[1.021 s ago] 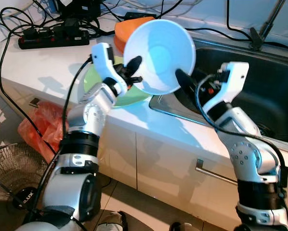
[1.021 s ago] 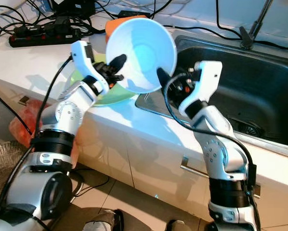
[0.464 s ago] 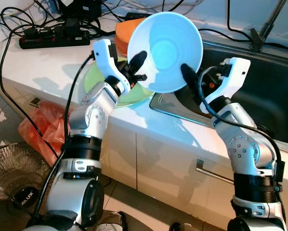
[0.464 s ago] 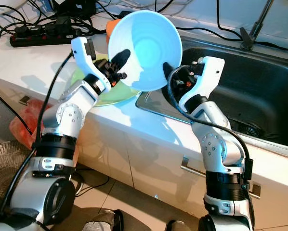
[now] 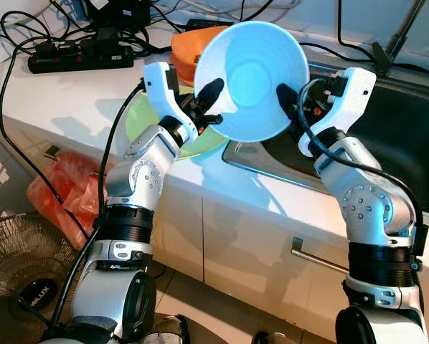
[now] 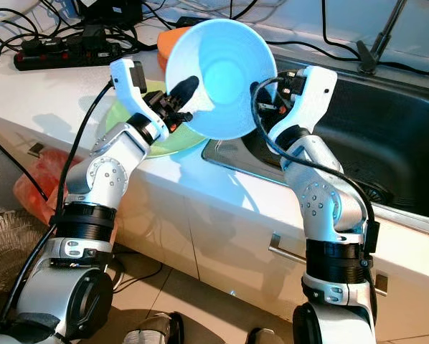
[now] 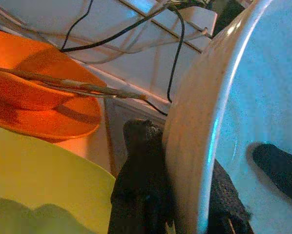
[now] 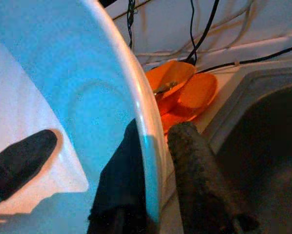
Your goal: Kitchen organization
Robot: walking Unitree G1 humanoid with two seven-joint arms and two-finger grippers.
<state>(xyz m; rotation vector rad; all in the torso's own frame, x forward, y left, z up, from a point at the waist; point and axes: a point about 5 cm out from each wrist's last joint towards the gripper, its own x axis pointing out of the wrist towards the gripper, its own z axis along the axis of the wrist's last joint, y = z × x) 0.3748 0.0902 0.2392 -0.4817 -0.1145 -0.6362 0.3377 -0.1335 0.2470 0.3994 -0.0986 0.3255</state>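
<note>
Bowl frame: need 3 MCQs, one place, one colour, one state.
1. Where is the bowl?
A. Flat on the counter
B. Held up over the counter edge by the sink
C. On the floor

2. What colour is the plate on the counter under the left arm?
A. Green
B. Black
C. Red

3. How is the bowl held?
A. By the left gripper alone
B. By neither gripper
C. By both, the left gripper and right gripper each clamped on the rim

Answers:
1 B, it hangs tilted in the air between the arms, beside the basin.
2 A, a pale green disc lies by the orange dishes.
3 C, both wrist views show the rim between the jaws, one finger inside, one outside.
</note>
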